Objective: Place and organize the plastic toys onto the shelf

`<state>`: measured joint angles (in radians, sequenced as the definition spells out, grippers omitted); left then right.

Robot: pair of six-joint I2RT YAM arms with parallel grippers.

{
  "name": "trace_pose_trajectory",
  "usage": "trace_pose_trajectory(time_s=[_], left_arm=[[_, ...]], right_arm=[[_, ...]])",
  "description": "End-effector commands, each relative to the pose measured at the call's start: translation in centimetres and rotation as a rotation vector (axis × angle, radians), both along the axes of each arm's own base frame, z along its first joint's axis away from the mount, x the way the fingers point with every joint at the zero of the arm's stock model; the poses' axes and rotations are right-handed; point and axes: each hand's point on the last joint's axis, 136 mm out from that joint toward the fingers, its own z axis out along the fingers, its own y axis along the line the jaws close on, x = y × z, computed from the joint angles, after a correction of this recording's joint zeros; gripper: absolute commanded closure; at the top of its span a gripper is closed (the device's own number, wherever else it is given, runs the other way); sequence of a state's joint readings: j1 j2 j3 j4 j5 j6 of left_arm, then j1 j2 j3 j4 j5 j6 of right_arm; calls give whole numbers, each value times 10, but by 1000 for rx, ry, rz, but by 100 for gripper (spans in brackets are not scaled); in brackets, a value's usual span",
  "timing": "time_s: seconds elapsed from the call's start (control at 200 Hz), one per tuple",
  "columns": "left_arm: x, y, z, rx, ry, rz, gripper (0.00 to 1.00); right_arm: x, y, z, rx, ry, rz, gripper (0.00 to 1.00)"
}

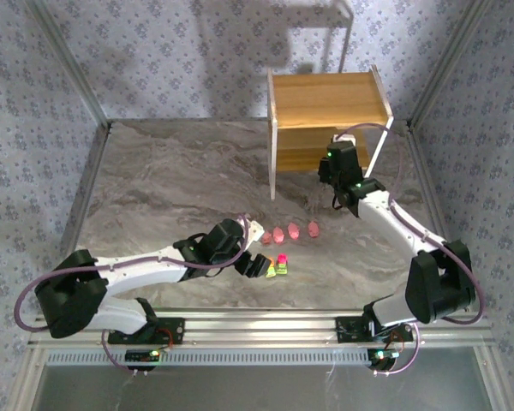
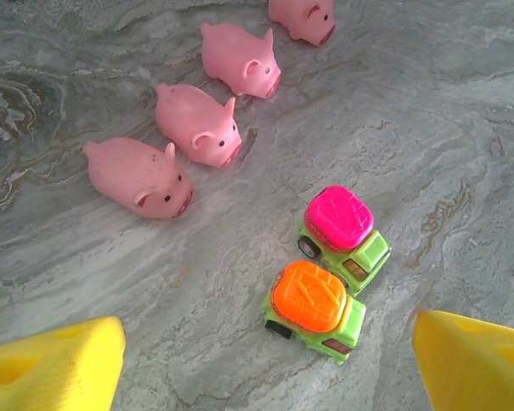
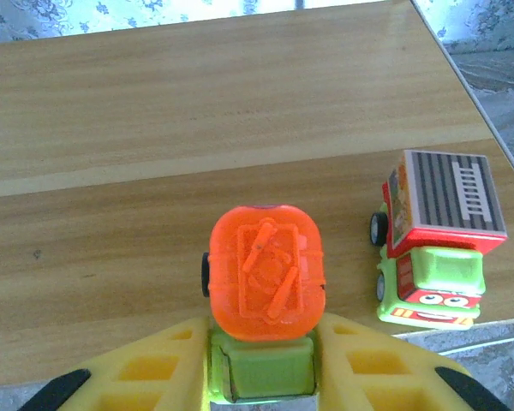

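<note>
First, the left arm lies stretched low across the table (image 1: 171, 180), its left gripper (image 1: 264, 267) spread open and empty above two toys: a pink truck (image 2: 338, 218) and an orange truck (image 2: 308, 298). Four pigs (image 2: 201, 120) stand in a row just beyond. The right arm reaches to the shelf (image 3: 154, 128), its right gripper (image 3: 261, 364) clamped on a third truck (image 3: 265, 274), orange-topped, at the board's near edge. A grey truck (image 3: 441, 214) stands just right of it on the board.

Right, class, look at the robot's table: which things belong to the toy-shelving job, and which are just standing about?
Job: shelf; four pink pigs; pink-topped truck; orange-topped truck beside it; second orange-topped truck, held in the right claw; grey-topped truck on the shelf.
Standing about: patterned walls.
</note>
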<state>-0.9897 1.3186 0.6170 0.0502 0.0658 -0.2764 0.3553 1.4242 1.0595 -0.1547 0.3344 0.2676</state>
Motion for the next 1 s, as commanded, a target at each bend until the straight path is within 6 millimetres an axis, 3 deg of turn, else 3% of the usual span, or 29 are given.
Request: trace_pose_trajectory(time_s=[0.0, 0.994], left_arm=[[4, -10, 14, -29, -31, -13, 13], [5, -8, 14, -21, -36, -8, 13]], right_arm=[[9, 1, 12, -13, -26, 19, 69], [26, -13, 2, -33, 6, -6, 69]])
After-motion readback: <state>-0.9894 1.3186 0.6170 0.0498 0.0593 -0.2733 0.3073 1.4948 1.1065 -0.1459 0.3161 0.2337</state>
